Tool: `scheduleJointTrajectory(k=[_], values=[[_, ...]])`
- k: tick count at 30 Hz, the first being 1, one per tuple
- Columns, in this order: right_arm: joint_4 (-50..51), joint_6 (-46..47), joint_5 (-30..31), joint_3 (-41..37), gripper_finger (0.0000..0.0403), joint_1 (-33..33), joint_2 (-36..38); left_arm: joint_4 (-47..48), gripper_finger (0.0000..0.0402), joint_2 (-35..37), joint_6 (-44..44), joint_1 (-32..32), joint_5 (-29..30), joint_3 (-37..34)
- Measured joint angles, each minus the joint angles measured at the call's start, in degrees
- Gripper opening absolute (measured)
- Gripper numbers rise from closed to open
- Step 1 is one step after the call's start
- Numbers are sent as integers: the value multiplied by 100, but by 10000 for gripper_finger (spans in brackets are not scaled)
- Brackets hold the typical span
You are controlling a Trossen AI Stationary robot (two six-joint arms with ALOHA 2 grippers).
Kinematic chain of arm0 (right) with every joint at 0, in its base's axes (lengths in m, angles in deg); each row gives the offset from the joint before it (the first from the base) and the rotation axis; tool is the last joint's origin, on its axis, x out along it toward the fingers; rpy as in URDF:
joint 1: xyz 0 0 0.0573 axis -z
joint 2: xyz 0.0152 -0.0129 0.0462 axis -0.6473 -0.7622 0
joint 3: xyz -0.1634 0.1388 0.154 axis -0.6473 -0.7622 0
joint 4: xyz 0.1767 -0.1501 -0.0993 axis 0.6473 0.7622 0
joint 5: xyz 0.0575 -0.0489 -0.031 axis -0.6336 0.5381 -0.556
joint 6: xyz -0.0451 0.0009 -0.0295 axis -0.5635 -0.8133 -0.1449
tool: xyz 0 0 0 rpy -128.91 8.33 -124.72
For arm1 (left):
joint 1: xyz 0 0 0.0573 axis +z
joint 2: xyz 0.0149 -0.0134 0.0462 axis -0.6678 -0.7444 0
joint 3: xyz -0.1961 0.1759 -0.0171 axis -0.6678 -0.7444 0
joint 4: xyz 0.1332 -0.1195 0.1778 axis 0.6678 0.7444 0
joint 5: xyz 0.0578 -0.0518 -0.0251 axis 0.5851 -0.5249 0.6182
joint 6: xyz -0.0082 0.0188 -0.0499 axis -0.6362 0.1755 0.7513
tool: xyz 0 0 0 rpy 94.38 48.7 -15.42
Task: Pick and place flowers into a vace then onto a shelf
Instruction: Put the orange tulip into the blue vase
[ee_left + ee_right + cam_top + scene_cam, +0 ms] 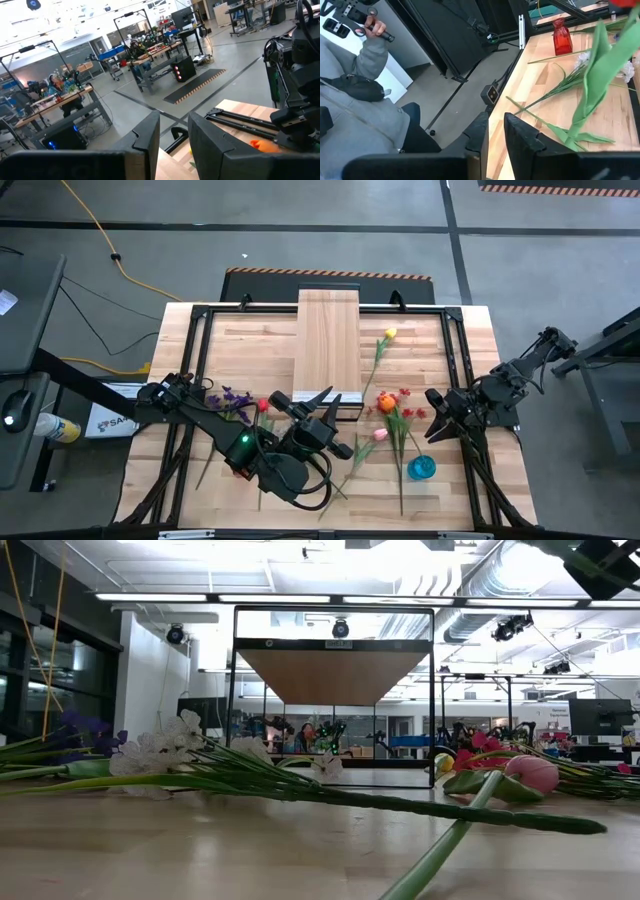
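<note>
Your left tool point(308, 402) sat at the near end of the shelf point(328, 340), its dark fingers point(145, 137) parted by only a narrow gap with nothing between them. Your right tool point(436, 415) hung at the right edge of the tabletop point(250, 350), its fingers point(520, 135) also narrowly apart and empty. The flowers lay flat and scattered on the pale wood planks. Beside the left tool lay a purple spray point(235, 400). Between the two tools lay an orange tulip point(386, 402) and a pink tulip point(380, 435), their thin green stems running towards the front edge. A yellow tulip point(390, 334) lay just right of the shelf with its head towards the back and its stem slanting forward. The shelf was a long, narrow board of smooth light wood, its long axis running front to back. A small blue vase point(421, 469) stood near the right front corner, and a red glass vase point(562, 37) stood upright across the tabletop from the right tool. From tabletop height, a long stem lay across the view beside a white spray point(150, 755).
</note>
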Motion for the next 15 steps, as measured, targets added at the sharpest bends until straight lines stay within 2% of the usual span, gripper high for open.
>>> scheduleJointTrajectory(k=[7,11,15], values=[[5,14,86,0,54,25,-198,0,134,0,0,0,0,0],[44,88,354,0,69,129,-281,-1,134,0,0,0,0,-1],[96,125,351,0,93,242,-278,-1,134,0,0,0,0,-2]])
